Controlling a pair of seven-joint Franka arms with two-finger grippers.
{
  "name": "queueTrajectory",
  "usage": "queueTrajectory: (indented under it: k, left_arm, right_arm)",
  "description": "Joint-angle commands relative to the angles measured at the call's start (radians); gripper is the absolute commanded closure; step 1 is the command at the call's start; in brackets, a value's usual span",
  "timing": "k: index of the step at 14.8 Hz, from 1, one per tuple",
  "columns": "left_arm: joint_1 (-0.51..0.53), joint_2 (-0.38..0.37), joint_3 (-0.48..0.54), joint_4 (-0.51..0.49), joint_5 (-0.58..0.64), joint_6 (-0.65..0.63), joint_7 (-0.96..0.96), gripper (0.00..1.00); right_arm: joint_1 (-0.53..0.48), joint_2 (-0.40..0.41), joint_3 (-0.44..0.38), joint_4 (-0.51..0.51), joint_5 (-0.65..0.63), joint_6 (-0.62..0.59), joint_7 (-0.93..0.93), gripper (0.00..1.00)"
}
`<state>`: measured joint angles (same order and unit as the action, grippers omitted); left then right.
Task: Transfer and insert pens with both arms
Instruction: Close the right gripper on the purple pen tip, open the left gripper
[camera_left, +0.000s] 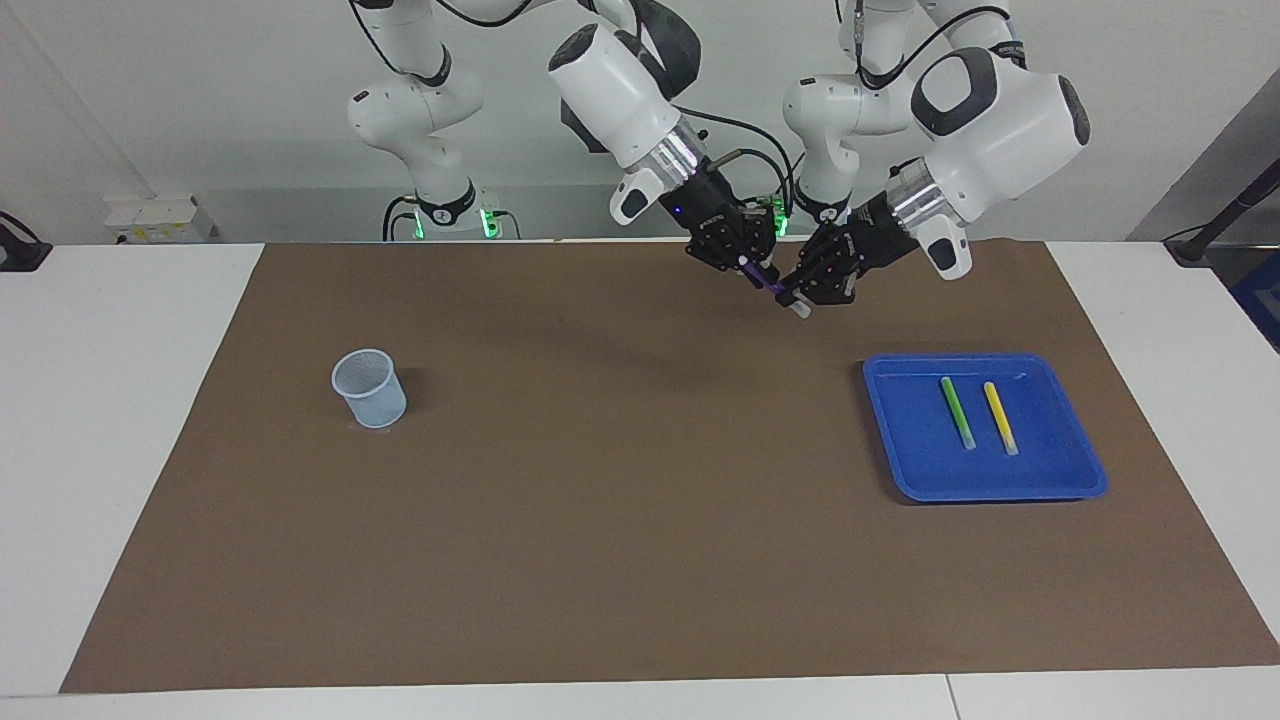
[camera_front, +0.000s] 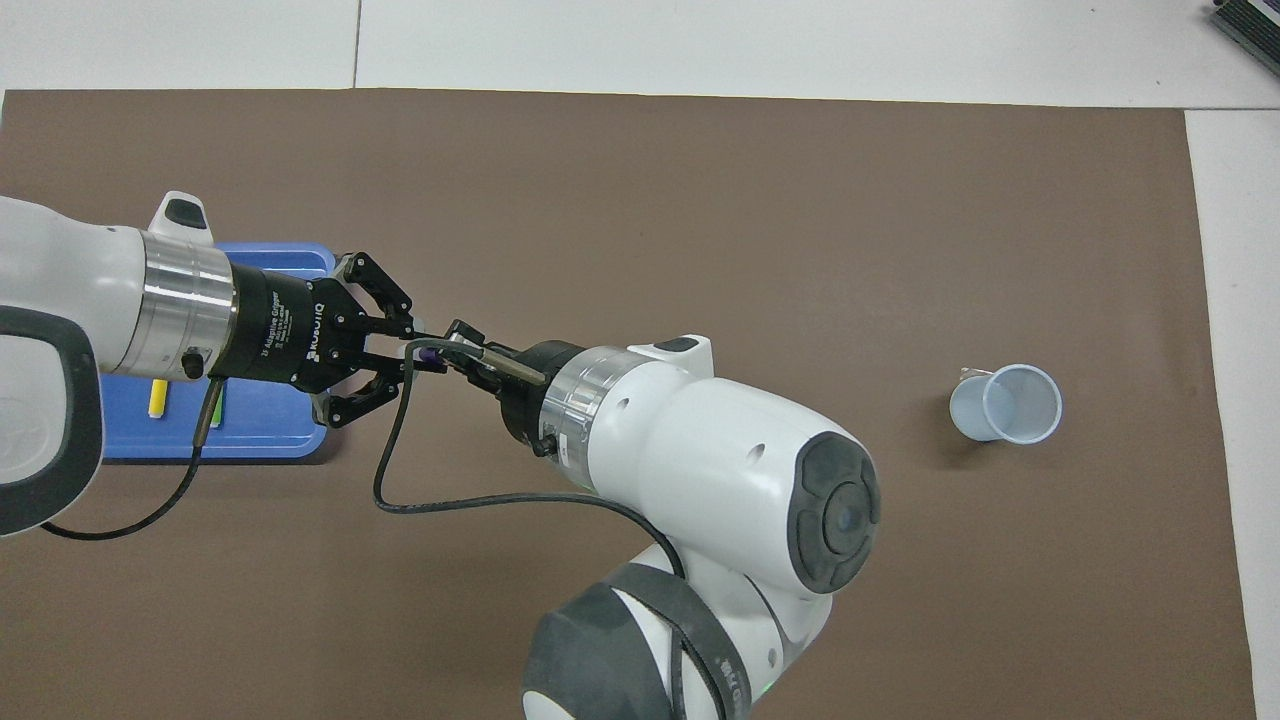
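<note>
The purple pen (camera_left: 768, 285) is held in the air between the two grippers, over the brown mat (camera_left: 640, 560) about midway between the edge away from the robots and the edge of the desk (camera_left: 100, 400) where the robots stand, roughly midway along that edge and somewhat toward the left arm's end. The right gripper (camera_left: 752, 268) is clamped on the upper part of the purple pen, fingertips together on its barrel. The left gripper (camera_left: 797, 296) meets the pen at its lower part, just above the whitish end; its fingertips lie against the barrel, but whether they are pressing on it or have begun to part cannot be told. The pen's long axis is tilted: its upper end points toward the right gripper and the robots' edge, and its whitish end points down and away from that edge, toward the left arm's end. In the overhead view, the right arm covers most of the pen, and only a short purple section (camera_front: 427, 352) shows between the grippers. The green pen (camera_left: 957, 412) and the yellow pen (camera_left: 1000, 417) lie side by side, apart, in the blue tray (camera_left: 1000, 487) toward the left arm's end; both long axes run nearly across the desk, from the robots' edge toward the edge away from it. The pale cup (camera_left: 369, 388) stands upright on the mat toward the right arm's end.
</note>
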<state>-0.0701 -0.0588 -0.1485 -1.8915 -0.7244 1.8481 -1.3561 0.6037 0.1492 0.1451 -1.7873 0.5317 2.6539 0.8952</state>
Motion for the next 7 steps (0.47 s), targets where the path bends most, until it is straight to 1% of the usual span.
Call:
queueTrajectory:
  k: [1, 3, 4, 7]
  left_arm:
    - [-0.01, -0.036, 0.006, -0.041, -0.009, -0.009, -0.008, 0.43]
    - [-0.01, -0.05, 0.007, -0.043, -0.007, -0.01, -0.018, 0.33]
    - [-0.008, -0.058, 0.007, -0.043, -0.006, -0.01, -0.017, 0.31]
    - [0.003, -0.069, 0.007, -0.057, -0.003, -0.01, -0.008, 0.31]
  right_arm:
    - [-0.021, -0.002, 0.005, 0.0, 0.005, 0.012, -0.004, 1.0]
    - [-0.022, -0.002, 0.005, 0.0, 0.005, 0.009, -0.005, 1.0]
    - [-0.025, -0.002, 0.005, 0.0, 0.005, 0.009, -0.007, 1.0]
    - [-0.039, -0.002, 0.005, 0.0, 0.005, -0.006, -0.027, 1.0]
